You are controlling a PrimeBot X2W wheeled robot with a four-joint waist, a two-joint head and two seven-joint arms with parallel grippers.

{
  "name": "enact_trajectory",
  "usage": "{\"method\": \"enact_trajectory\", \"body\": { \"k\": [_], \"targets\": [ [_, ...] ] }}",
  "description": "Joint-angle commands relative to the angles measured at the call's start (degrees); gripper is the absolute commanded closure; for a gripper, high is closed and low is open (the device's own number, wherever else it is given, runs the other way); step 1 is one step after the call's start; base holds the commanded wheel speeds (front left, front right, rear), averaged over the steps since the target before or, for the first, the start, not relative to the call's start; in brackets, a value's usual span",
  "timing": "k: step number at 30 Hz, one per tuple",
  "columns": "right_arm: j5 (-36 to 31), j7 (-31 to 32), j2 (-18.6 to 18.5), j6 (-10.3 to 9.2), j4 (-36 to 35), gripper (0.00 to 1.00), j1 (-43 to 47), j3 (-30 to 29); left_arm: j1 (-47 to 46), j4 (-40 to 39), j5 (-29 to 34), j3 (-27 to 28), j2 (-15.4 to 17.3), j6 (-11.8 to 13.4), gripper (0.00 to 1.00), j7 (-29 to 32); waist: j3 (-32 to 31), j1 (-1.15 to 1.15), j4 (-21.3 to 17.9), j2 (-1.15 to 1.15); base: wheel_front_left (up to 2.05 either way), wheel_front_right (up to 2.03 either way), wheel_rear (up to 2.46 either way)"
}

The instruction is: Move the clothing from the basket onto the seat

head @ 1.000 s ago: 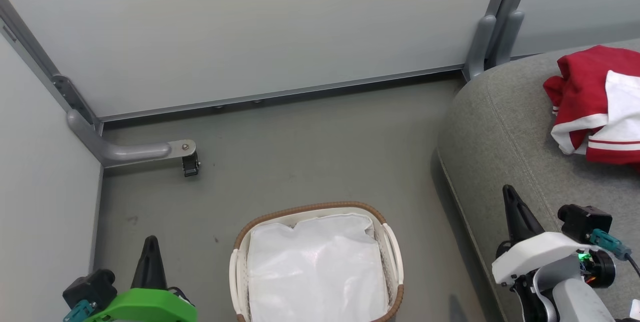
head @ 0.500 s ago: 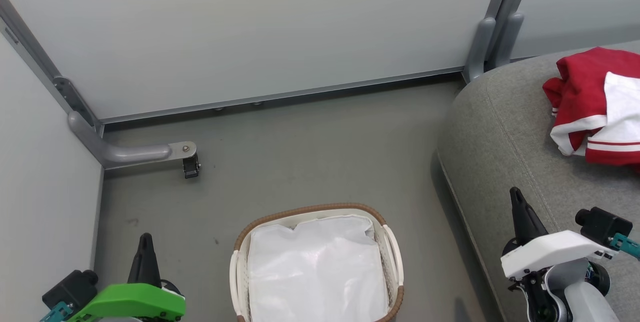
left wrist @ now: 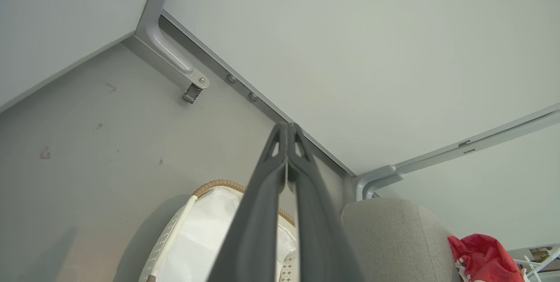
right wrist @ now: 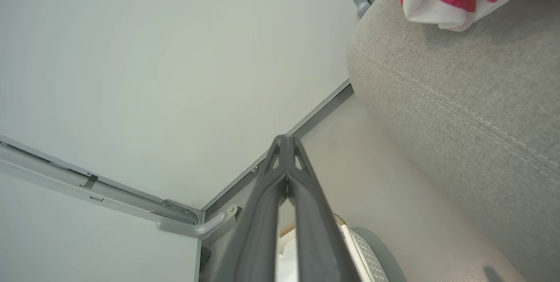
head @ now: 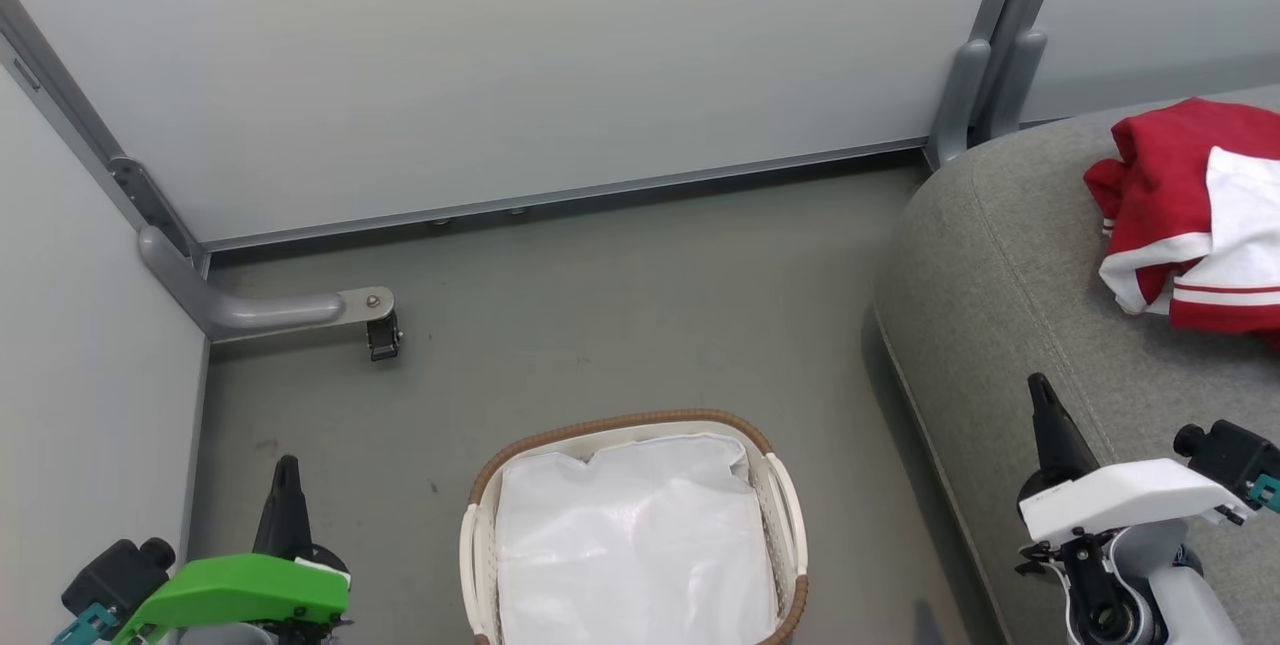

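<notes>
**Both arms turn slightly**

Both arms have turned and shifted slightly outward. The left gripper (head: 286, 470) now sits slightly higher and more to the left, and the right gripper (head: 1042, 395) sits more to the right. Each has its two dark fingers pressed together and holds nothing. The clothing (head: 1160, 185), red with white stripes, lies bunched on the grey seat (head: 1000, 255) at the far right. The basket (head: 620, 422) stands on the floor (head: 600, 305) in the near middle, with its white liner (head: 630, 535) inside.
</notes>
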Motion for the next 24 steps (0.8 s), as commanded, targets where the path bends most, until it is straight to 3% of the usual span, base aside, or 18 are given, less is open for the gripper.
{"method": "enact_trajectory", "body": {
  "k": [1, 24],
  "targets": [
    [2.13, 0.53, -0.27, -0.01, -1.00, 1.00, 0.16, -0.34, -1.68, -0.91, -1.87, 0.47, 0.28, -0.37, 1.00, 0.53, -0.04, 0.00, 0.01, 0.00, 0.00, 0.00, 0.00],
    [17.24, 4.33, -0.07, -0.03, -2.70, 1.00, 0.96, -1.43, -2.65, -2.11, -15.63, 1.81, 0.36, -1.13, 1.00, 4.40, -0.60, 0.00, 0.04, 0.00, 0.00, 0.00, 0.00]
  ]
}}
